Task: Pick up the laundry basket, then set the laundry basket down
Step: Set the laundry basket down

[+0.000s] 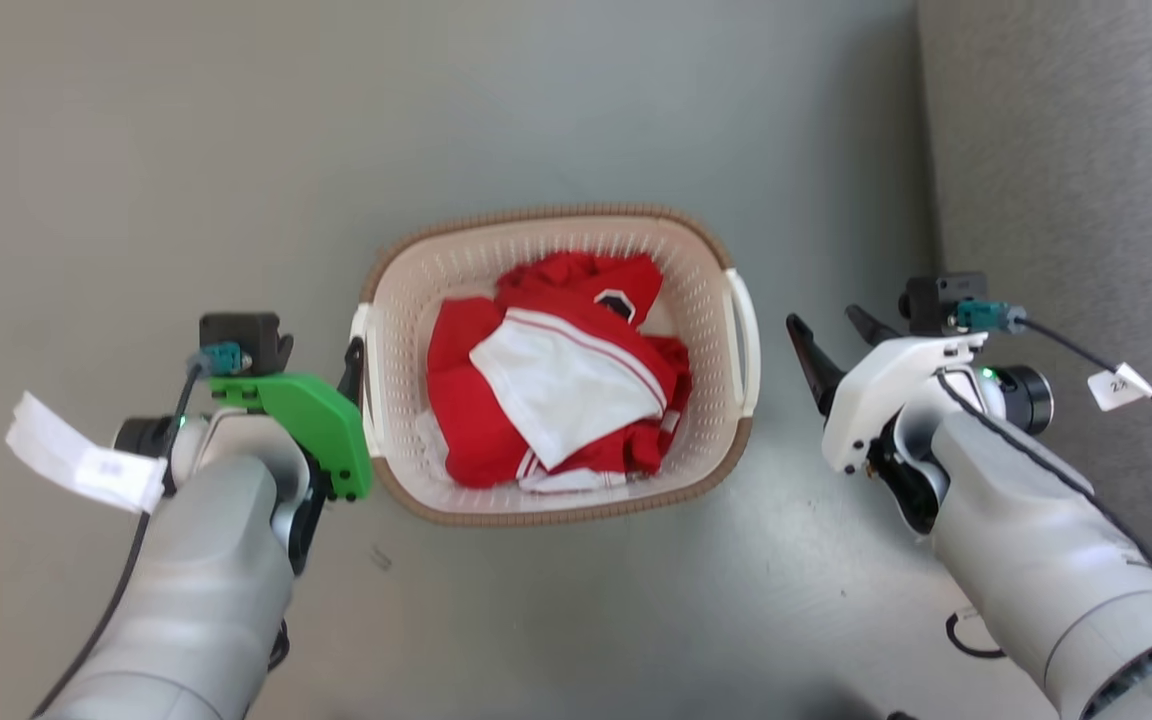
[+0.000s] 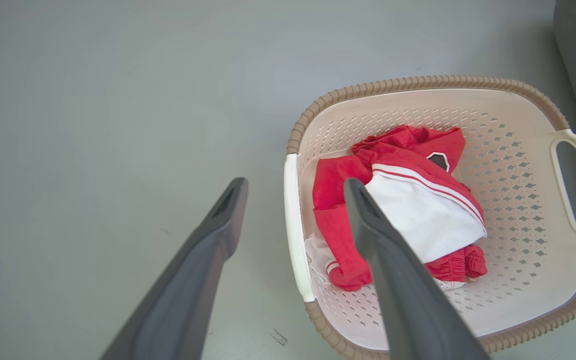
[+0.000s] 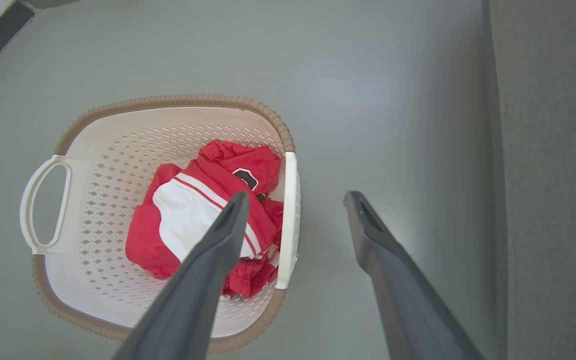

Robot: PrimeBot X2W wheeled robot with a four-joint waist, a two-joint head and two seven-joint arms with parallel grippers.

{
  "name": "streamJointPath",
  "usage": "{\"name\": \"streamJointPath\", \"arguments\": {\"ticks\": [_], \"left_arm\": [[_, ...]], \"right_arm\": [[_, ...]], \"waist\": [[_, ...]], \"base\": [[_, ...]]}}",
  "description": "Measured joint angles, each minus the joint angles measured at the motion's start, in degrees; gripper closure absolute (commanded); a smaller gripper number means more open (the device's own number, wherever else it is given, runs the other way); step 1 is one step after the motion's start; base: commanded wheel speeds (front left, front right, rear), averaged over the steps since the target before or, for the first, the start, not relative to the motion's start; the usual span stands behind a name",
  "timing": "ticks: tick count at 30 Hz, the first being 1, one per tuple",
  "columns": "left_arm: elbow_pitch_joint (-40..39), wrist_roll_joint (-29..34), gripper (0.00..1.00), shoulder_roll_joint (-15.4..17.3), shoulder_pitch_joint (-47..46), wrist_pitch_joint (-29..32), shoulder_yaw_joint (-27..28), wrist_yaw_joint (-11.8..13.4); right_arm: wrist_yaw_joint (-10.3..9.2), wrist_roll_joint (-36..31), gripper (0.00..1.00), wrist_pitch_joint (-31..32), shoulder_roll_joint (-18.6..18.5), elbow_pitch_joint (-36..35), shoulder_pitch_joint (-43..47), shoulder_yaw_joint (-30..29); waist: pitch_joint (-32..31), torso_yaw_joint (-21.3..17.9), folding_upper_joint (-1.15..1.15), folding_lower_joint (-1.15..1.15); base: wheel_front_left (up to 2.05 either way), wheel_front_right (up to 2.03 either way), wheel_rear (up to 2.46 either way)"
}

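laundry basket (image 1: 698, 300): cream, diamond-perforated, brown rim (image 1: 536, 213), white handles (image 1: 744, 340) | clothes (image 1: 461, 430): red, white, striped | floor (image 1: 186, 150): grey

place: home-like room | cues: laundry basket (image 1: 536, 214) of clothes (image 1: 556, 400), grey floor (image 1: 236, 150), fabric-covered furniture (image 1: 1076, 150)

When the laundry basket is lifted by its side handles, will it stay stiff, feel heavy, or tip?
Probably stiff: the laundry basket looks like moulded plastic. Likely light: perforated walls, only a few red and white clothes inside. Lifted by one handle, it may tilt.
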Motion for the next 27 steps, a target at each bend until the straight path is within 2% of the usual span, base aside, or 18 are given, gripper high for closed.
{"name": "streamJointPath", "arguments": {"ticks": [7,15,27], "left_arm": [[-3.79,-0.05,0.00,0.62,3.29,0.00,1.72,1.16],[-12.88,0.49,0.00,2.40,5.59,0.00,4.74,3.70],[-27.65,5.80,0.00,5.76,13.32,0.00,8.86,9.61]], "right_arm": [[-0.19,-0.09,0.00,-0.03,-0.45,-2.40,3.60,-1.31],[-3.15,-1.63,0.00,-0.03,-1.85,-10.79,5.06,-4.26],[-8.54,-7.39,0.00,-0.14,-4.97,-25.01,10.67,-9.93]], "waist": [[-5.60,-0.74,0.00,0.00],[-10.73,-1.55,0.00,0.00],[-15.17,-1.83,0.00,0.00]], "base": [[0.00,0.00,0.00],[0.00,0.00,0.00],[0.00,0.00,0.00]]}}
